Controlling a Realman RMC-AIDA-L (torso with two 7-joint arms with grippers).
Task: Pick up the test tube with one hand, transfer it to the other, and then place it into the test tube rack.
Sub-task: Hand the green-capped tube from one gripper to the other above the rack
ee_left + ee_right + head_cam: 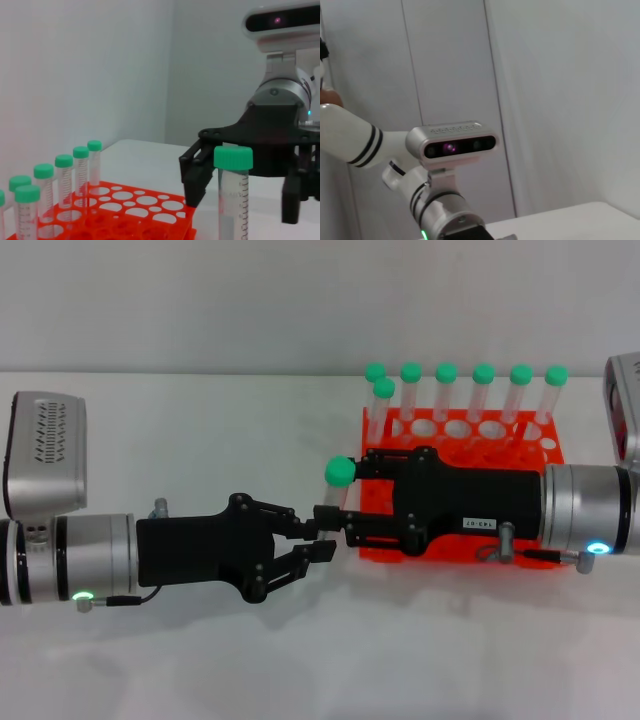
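The test tube [336, 490], clear with a green cap, stands upright in the air between my two grippers, just left of the orange test tube rack [530, 455]. My left gripper [318, 535], on the arm with the green light, is shut on the tube's lower part. My right gripper [352, 498], black with a white label, reaches in over the rack and is open, its jaws on either side of the tube. In the left wrist view the tube [232, 200] is close up, with the right gripper's fingers [194, 180] spread wide around it and the rack [150, 200] below.
Several green-capped tubes [446, 390] stand in the rack's back row and also show in the left wrist view [64, 180]. The rack's front rows lie under my right arm. The right wrist view shows the left arm with its wrist camera [451, 145], a wall and a corner of the table.
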